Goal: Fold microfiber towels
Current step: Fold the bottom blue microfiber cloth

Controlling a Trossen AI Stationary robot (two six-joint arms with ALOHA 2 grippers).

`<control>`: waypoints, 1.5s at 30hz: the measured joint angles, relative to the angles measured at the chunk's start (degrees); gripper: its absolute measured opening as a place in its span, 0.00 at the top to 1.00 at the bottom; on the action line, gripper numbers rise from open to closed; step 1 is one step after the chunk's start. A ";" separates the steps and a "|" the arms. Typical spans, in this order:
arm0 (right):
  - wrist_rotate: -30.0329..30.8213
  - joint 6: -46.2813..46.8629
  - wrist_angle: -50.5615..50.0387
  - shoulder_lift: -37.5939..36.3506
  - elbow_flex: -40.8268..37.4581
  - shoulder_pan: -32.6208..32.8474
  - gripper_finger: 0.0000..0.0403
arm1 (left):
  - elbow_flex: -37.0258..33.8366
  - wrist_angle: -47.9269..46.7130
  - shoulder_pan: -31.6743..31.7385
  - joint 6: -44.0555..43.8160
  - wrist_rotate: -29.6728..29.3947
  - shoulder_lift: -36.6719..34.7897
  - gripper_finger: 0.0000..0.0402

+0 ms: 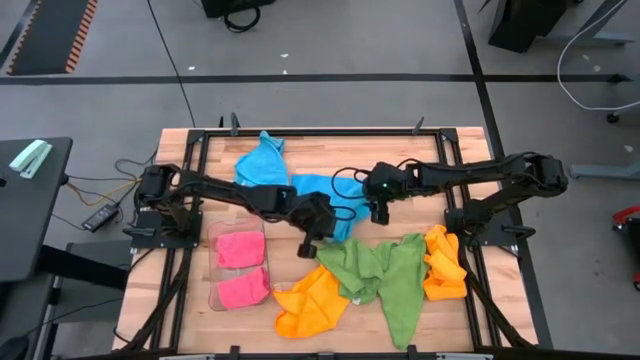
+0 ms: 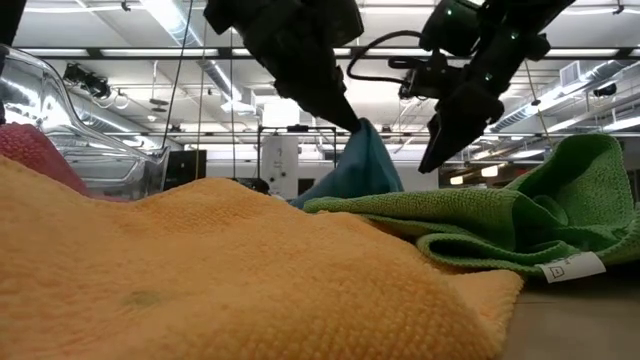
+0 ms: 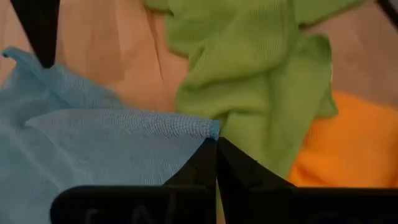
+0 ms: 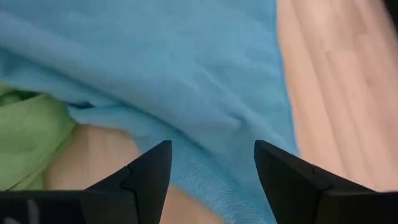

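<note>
My left gripper (image 1: pixel 330 230) is shut on a sky blue microfiber towel (image 1: pixel 318 190) at the table's middle; in the low view the cloth rises in a peak (image 2: pixel 360 140) to the fingertips. My right gripper (image 1: pixel 380 212) hangs open just right of it, above the same towel (image 4: pixel 186 68) and touching nothing. A second blue towel (image 1: pixel 262 160) lies farther back. Green towels (image 1: pixel 385 275) lie crumpled toward the near edge, with orange ones (image 1: pixel 310 305) to either side. Two pink towels (image 1: pixel 240 265) lie in a clear tray. My left gripper pinches the blue towel at a corner (image 3: pixel 210 127) between its two fingertips. The fingers slant down at it from the table's left. That corner is lifted off the wood, the cloth below it drawn up into a peak while the rest lies on the table; the layers cannot be counted.
The clear plastic tray (image 1: pixel 215 245) stands at the near left. A black frame (image 1: pixel 300 132) runs around the wooden table top. Bare wood shows at the far right (image 1: pixel 420 155) and between the tray and the blue towel.
</note>
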 joint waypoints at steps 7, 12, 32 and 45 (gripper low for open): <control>-1.38 0.80 7.51 0.00 -4.87 0.00 0.41 | 0.82 -1.32 -0.15 3.78 -0.18 0.56 0.92; -0.04 2.11 15.82 0.00 -9.99 -0.48 0.41 | 0.78 -8.18 1.04 7.20 -3.39 0.15 0.72; -0.85 0.40 28.41 0.04 -16.74 -4.87 0.41 | 0.88 -9.28 18.43 1.70 -14.00 13.57 0.71; -0.99 -1.63 30.17 0.04 -16.72 -4.90 0.41 | 3.97 -9.13 15.13 10.65 -29.90 7.30 0.90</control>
